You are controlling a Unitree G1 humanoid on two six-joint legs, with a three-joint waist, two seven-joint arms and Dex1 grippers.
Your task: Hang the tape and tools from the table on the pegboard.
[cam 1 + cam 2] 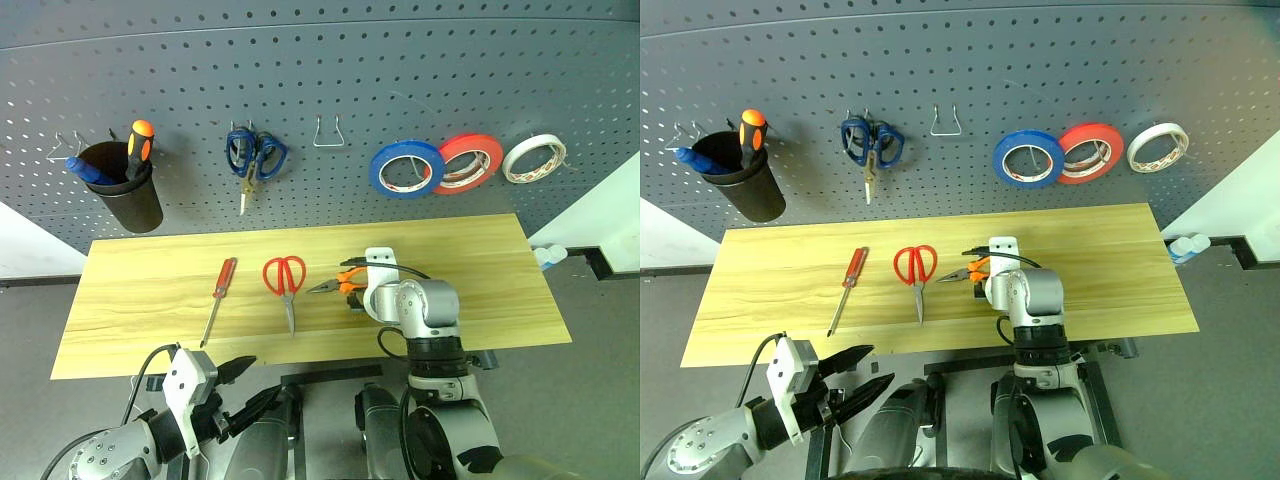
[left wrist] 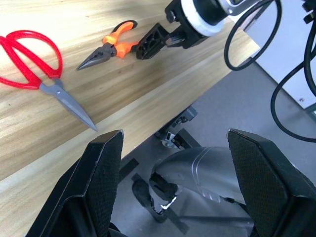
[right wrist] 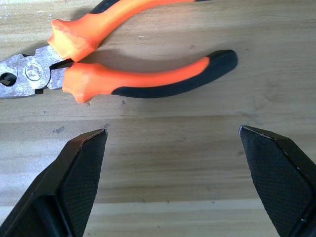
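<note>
On the table (image 1: 150,262) lie the red-handled screwdriver (image 1: 219,296), the red-handled scissors (image 1: 285,282) and the orange-and-black pliers (image 1: 338,283). The blue tape (image 1: 407,167) hangs on a hook of the pegboard (image 1: 330,70). My right gripper (image 3: 172,132) points down over the pliers' handles (image 3: 148,81), open, its fingers (image 3: 81,173) wide apart just short of the near handle and above the wood. My left gripper (image 2: 175,134) hangs open and empty below the table's front edge, left of the right arm.
A red-orange tape roll (image 1: 468,162) and a white one (image 1: 533,158) hang right of the blue tape. Blue scissors (image 1: 255,155) and an empty wire hook (image 1: 328,133) are at the board's middle. A black cup (image 1: 133,190) with an orange-and-black screwdriver hangs at the left.
</note>
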